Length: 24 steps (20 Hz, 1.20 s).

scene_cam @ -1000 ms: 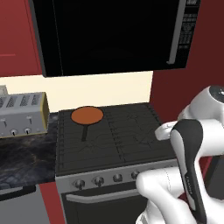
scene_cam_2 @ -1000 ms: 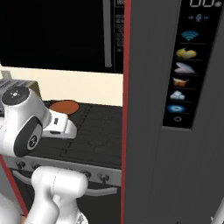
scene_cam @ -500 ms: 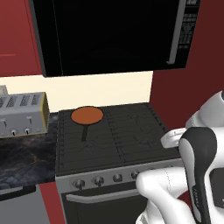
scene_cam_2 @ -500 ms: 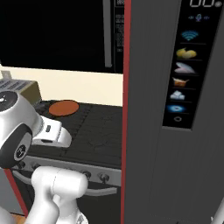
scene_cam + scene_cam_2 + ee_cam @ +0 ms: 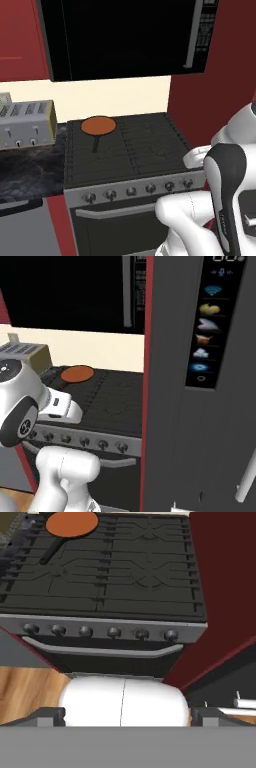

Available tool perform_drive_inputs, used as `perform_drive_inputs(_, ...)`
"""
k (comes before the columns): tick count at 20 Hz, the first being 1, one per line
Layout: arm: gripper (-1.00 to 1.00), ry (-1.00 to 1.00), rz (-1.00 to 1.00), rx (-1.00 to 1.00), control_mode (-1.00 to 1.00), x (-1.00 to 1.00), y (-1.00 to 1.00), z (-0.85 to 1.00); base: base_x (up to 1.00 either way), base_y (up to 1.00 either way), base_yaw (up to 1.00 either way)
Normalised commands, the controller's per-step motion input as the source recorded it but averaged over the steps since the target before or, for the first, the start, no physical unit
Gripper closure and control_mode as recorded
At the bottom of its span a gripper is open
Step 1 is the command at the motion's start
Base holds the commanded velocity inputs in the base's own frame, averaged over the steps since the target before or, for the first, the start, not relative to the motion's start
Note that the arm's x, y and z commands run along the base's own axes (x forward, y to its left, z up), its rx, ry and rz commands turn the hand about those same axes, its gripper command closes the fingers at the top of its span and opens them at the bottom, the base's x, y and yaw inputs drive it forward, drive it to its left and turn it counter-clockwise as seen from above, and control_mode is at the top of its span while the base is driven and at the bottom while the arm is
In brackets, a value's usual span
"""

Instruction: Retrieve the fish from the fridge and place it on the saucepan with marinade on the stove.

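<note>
My arm's been tucking down toward the base, jaws spread wide and empty, fridge [image 5: 200, 406] shut, so the fish isn't fetched for the saucepan [image 5: 98, 126] yet.

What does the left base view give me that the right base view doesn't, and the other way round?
Left base view alone: the whole front of the silver toaster on the dark counter, left of the stove.
Right base view alone: the dark grey fridge, doors closed, with its lit icon panel.
Both: the stove, the saucepan with marinade on its back left burner, and the black microwave above.
</note>
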Motion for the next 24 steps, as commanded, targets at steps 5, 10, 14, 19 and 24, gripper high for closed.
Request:
perform_drive_inputs(5,-1.0,0.0,0.0,0.0,1.0,0.0,0.0,0.0,-0.96,-0.17,0.0)
perform_drive_inputs(10,-1.0,0.0,0.0,0.0,1.0,0.0,0.0,0.0,-0.87,-0.19,0.0)
perform_drive_inputs(14,-1.0,0.0,0.0,0.0,1.0,0.0,0.0,0.0,-0.72,-0.32,0.0)
perform_drive_inputs(19,-1.0,0.0,0.0,0.0,1.0,0.0,0.0,0.0,-0.48,-0.56,-0.02)
perform_drive_inputs(24,-1.0,0.0,0.0,0.0,1.0,0.0,0.0,0.0,-0.13,-0.81,-0.03)
